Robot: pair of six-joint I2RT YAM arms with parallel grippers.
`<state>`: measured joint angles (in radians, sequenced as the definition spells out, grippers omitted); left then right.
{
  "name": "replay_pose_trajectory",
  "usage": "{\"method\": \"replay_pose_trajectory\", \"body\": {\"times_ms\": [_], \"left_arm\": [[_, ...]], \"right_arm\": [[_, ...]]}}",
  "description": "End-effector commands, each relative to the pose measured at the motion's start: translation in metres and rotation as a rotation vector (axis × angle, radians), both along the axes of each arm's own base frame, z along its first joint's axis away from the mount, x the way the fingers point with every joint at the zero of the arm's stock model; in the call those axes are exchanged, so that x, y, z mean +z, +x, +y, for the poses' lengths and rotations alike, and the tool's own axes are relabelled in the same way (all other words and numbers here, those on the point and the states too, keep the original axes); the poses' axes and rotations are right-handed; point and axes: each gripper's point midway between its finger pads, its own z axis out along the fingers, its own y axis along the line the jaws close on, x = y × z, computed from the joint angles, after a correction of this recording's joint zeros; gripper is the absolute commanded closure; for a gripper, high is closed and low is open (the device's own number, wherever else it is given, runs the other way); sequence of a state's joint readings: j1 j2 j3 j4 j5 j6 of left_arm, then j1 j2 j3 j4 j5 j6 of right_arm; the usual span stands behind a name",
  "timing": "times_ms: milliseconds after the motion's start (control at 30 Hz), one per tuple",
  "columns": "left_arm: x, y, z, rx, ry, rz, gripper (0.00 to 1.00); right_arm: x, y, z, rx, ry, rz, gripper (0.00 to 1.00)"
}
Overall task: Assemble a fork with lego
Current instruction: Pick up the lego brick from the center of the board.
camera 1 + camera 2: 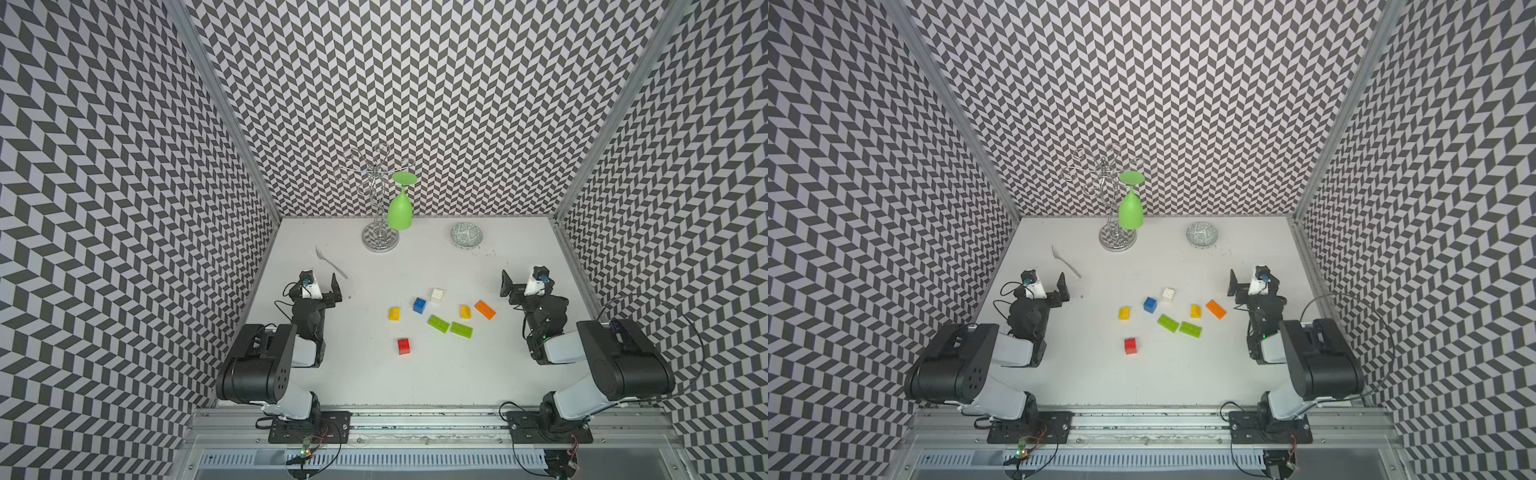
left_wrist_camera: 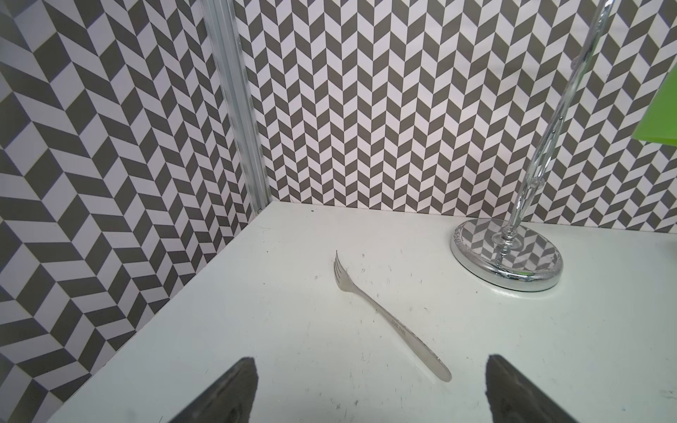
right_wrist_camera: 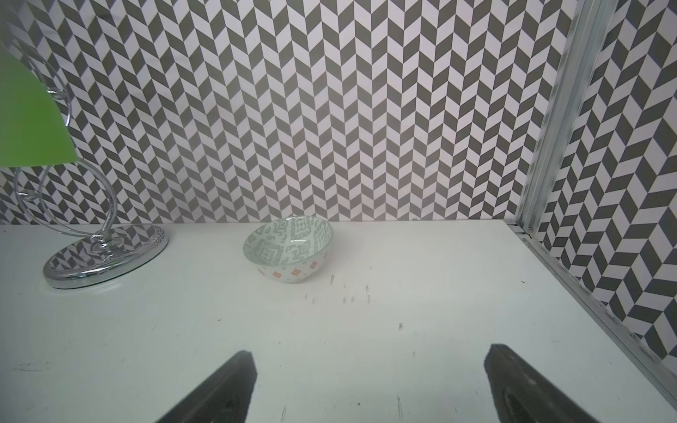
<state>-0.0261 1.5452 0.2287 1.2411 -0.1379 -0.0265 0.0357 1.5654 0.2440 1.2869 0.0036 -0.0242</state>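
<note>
While both arms sit folded at the sides of the table, neither has hold of anything.

Left gripper: jaws spread wide, empty. The left wrist view shows the fork's handle end on the table between the fingers.

Silver fork: flat on the table just ahead of that gripper, handle end nearest it, tines toward the back wall.

Rack: chrome, upright near the back wall. Green glass hangs from it upside down.

Mid-table, between the arms, going across:
- left yellow brick, alone
- red brick, nearest the front edge, apart from the others
- blue brick
- white brick, just behind and beside the blue one
- left green brick and right green brick, just beside each other, flat
- right yellow brick, just behind the right green brick
- orange brick, closest to the right arm

All eight lie loose, studs up, none joined.

Bowl: patterned, upright near the back wall, well behind the bricks.

Right gripper: jaws fully apart, empty. The right wrist view shows only scuffed table between the fingers, with the bowl farther ahead.
</note>
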Motion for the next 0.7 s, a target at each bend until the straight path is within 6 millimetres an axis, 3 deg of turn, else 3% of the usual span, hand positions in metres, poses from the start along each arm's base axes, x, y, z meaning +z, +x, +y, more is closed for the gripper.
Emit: {"method": "replay_pose_trajectory", "body": {"times_ms": [0, 667], "left_arm": [[0.0101, 0.0052, -0.0002, 0.002, 0.003, -0.035, 0.02], [0.0091, 0.0060, -0.0003, -0.001, 0.002, -0.031, 0.02]], "right_arm": [[0.0091, 0.0006, -0.0017, -0.006, 0.005, -0.037, 0.01], [0.0087, 0.0012, -0.0019, -0.006, 0.004, -0.035, 0.00]]}}
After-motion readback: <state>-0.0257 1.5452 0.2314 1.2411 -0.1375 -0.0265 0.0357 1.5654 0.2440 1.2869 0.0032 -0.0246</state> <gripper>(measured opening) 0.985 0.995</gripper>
